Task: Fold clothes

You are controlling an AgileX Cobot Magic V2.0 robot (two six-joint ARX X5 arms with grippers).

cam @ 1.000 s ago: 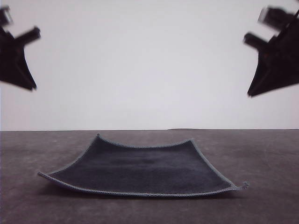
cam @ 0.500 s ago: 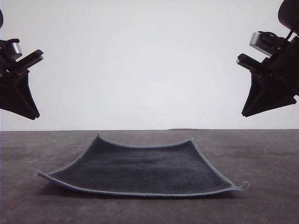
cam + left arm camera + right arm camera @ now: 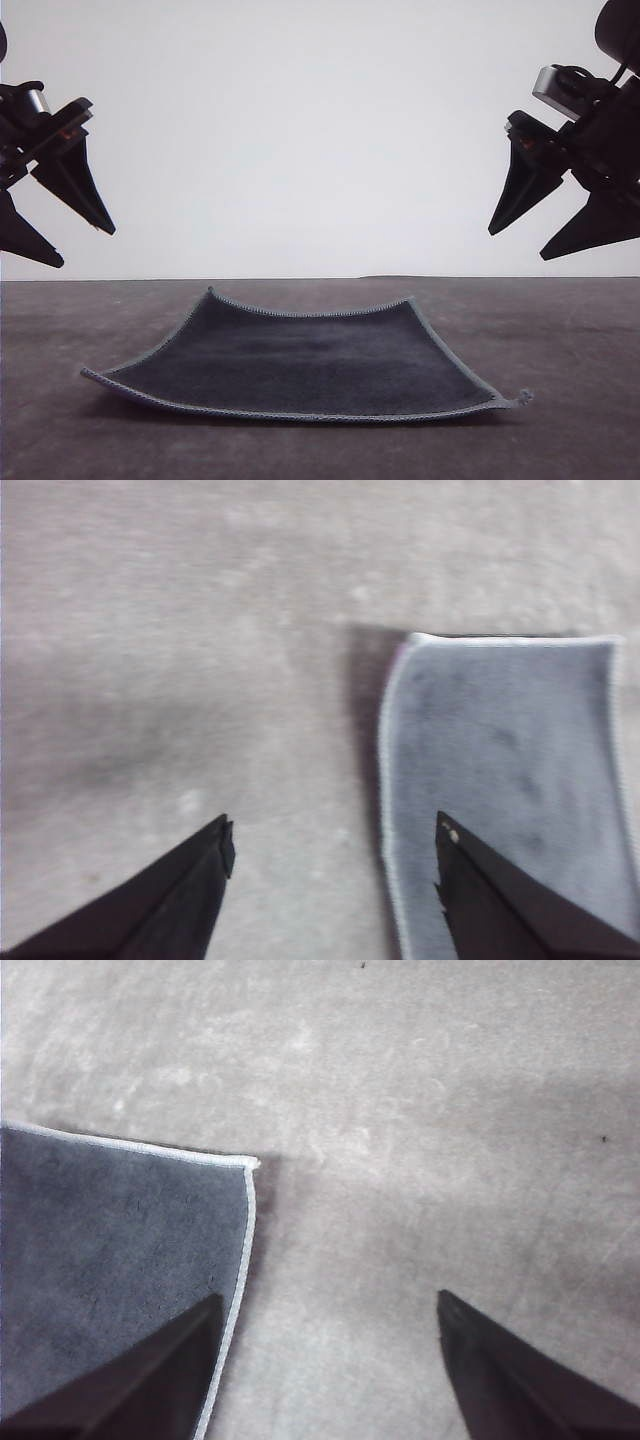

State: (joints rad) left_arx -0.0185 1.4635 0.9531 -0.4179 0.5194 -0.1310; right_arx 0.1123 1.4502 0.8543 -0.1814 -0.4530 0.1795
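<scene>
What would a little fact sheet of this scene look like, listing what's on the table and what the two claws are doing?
item: one dark grey cloth, spread flat, unfolded
edging: lighter stitched border; frayed corner at the front right
surface: grey table
left gripper: open, raised above the table, left of the cloth, not touching it
right gripper: open, raised, right of the cloth, not touching it
folding: not yet started
</scene>
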